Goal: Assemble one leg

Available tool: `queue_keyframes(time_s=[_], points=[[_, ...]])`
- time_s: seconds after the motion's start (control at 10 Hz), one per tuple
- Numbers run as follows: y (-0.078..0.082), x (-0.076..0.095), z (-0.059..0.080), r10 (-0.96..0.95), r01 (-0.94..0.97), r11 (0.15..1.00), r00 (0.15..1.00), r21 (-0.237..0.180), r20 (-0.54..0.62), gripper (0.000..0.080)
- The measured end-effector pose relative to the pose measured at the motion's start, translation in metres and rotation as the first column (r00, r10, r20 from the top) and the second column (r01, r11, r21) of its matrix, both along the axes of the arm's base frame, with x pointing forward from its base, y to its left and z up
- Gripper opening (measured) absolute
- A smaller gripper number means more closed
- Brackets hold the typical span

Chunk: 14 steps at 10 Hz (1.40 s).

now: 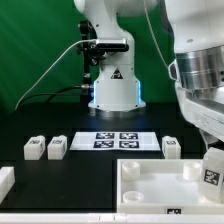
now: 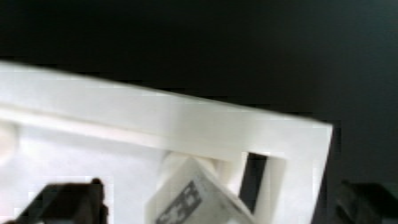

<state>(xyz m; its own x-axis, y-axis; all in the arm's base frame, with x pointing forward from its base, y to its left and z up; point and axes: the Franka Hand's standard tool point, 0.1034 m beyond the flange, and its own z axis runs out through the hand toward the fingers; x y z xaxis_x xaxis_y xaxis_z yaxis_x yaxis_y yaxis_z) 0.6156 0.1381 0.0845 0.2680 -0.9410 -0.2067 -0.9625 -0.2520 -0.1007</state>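
The Panda arm (image 1: 200, 70) is seen reaching down over the tabletop's edge at the exterior view's right. Below it, a white square tray-like panel (image 1: 150, 192) with a raised rim is laid at the near corner on that side. The marker board (image 1: 108, 141) is fixed mid-table, toward the rear edge. A white part (image 1: 5, 181) is cut off by the frame at the opposite near corner. The leg (image 1: 210, 172) is found under the arm by the panel's near right corner, its marker facing forward; whether it rests on the rim cannot be told. Three spare legs are stood level with the board: a first spare (image 1: 33, 148) and a second spare (image 1: 57, 148) toward the exterior view's left edge, and a third spare (image 1: 171, 148) between the board and the arm. The gripper (image 2: 214, 205) is held apart: its dark fingers (image 2: 63, 205) are seen on either side of the leg, with gaps left.
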Motion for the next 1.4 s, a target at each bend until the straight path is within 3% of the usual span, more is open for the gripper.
queue_keyframes(time_s=[0.2, 0.4, 0.6, 0.7, 0.8, 0.9, 1.0, 1.2, 1.3, 1.4], points=[[-0.005, 0.001, -0.001, 0.285, -0.284, 0.958, 0.957, -0.030, 0.061, 0.0649], [-0.025, 0.005, -0.005, 0.650, -0.644, 0.759, 0.760, -0.096, 0.036, 0.0649], [-0.023, 0.007, -0.005, 0.616, -0.610, 0.786, 0.786, -0.101, 0.043, 0.0649], [-0.023, 0.007, -0.005, 0.608, -0.603, 0.792, 0.792, -0.099, 0.042, 0.0542], [-0.021, 0.007, -0.005, 0.453, -0.450, 0.890, 0.891, -0.079, 0.021, 0.0408], [-0.022, 0.007, -0.005, 0.415, -0.412, 0.908, 0.910, -0.077, 0.014, 0.0408], [-0.021, 0.007, -0.005, 0.296, -0.295, 0.953, 0.955, -0.069, -0.004, 0.0294], [-0.021, 0.007, -0.005, 0.056, -0.059, 0.996, 0.997, -0.063, -0.044, 0.0293], [-0.020, 0.011, -0.004, -0.150, 0.145, 0.987, 0.986, -0.067, -0.066, 0.0293], [-0.019, 0.018, -0.003, -0.403, 0.400, 0.915, 0.913, -0.054, -0.064, 0.0293]])
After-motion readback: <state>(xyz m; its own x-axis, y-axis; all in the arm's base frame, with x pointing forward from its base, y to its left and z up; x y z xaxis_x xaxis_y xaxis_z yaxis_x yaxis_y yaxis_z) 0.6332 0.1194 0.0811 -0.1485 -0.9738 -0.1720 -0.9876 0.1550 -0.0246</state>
